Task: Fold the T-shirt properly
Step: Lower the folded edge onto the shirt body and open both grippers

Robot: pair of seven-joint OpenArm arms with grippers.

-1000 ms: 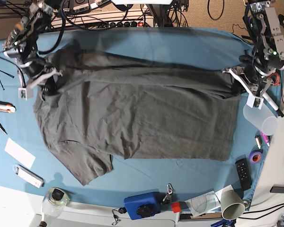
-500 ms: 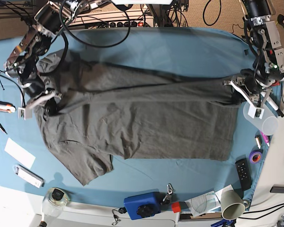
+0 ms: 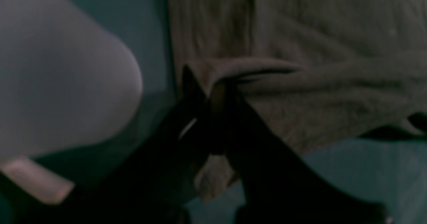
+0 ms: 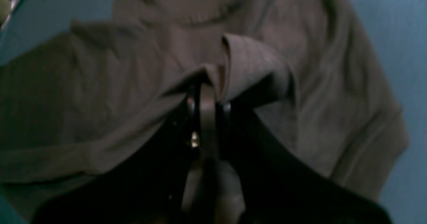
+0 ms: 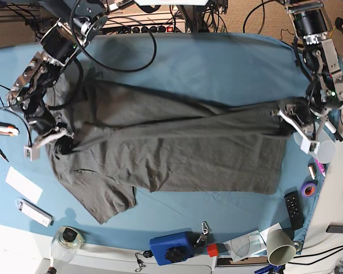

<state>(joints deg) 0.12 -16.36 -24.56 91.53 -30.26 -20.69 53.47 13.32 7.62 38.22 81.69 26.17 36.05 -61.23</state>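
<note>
T-shirt [image 5: 171, 151]: spread on blue tabletop [image 5: 217, 63], long axis running side to side in base view, neck/sleeve end w/ right tool [image 5: 56, 144], hem end w/ left tool [image 5: 290, 114]. Far long edge lifted & carried toward near edge; near half flat, one sleeve splayed at near corner.

Right tool: clamped tight on a ridge of fabric beside the ribbed collar [image 4: 196, 15] in wrist view. Left tool: pinched closed on hem-side corner, fold of cloth between tips [image 3: 217, 94].

Key relation: gripped edge spans between both tools, roughly parallel to long axis; free near edge lies toward camera side of both. Likely next: both tools open, to release the cloth.

Material: soft dark-grey knit, matte, wrinkles easily, sags between grips. Translucent cup [image 5: 323, 149] just beside left tool – snag risk.
</note>
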